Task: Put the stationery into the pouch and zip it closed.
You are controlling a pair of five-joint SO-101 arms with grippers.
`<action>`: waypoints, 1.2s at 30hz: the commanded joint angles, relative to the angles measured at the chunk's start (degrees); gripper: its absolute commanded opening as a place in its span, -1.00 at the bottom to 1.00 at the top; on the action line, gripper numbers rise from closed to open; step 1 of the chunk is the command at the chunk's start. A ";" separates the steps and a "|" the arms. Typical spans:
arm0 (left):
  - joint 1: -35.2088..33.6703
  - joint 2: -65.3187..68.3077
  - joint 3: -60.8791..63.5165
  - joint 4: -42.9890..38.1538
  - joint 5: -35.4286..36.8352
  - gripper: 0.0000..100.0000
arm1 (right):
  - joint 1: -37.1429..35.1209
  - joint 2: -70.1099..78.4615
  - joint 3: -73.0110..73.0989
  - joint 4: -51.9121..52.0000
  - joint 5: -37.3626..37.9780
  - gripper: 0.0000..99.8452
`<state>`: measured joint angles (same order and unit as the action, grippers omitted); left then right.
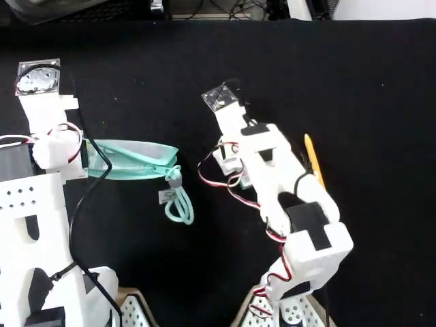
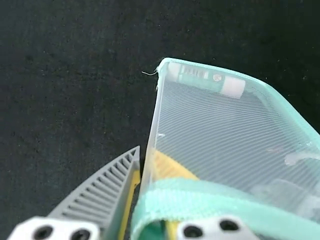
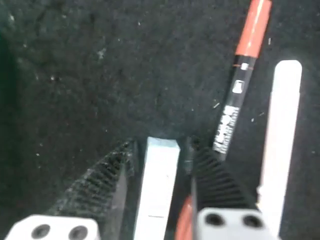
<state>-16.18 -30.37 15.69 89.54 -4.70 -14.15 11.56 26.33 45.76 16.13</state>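
The translucent teal pouch (image 1: 133, 160) lies left of centre, its zipper pull and cord loop (image 1: 178, 204) trailing toward the front. My left gripper (image 2: 147, 165) is shut on the pouch's (image 2: 225, 140) end. A green stick with a white cap (image 2: 205, 80) lies inside. My right gripper (image 3: 161, 145) is open, its jaws straddling a white bar (image 3: 157, 190) with narrow gaps on both sides. An orange pen (image 3: 245, 75) and a long white item (image 3: 281, 135) lie just beside it. A yellow-orange pen (image 1: 312, 160) shows beside the right arm (image 1: 272, 170).
Black cloth (image 1: 354, 82) covers the table, with open room at the back and right. Both arm bases stand at the front edge, and cables hang from the left arm (image 1: 41, 204) near the pouch.
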 commanded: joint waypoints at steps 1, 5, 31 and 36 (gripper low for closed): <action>-1.36 0.62 0.92 -0.62 0.09 -0.94 | -0.53 -1.19 -4.09 4.22 0.79 -0.98; -1.36 0.62 0.92 -0.62 0.09 -0.94 | -0.88 -4.00 -3.56 9.58 0.79 -0.98; -1.36 0.62 0.92 -0.53 0.09 -0.94 | -5.71 3.65 -5.58 15.74 6.42 -0.96; -1.36 0.62 0.92 -0.35 0.09 -0.94 | -5.80 -9.71 -2.42 16.88 6.24 -0.98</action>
<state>-16.26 -30.37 15.69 89.54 -4.70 -19.78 11.03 23.08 61.41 22.02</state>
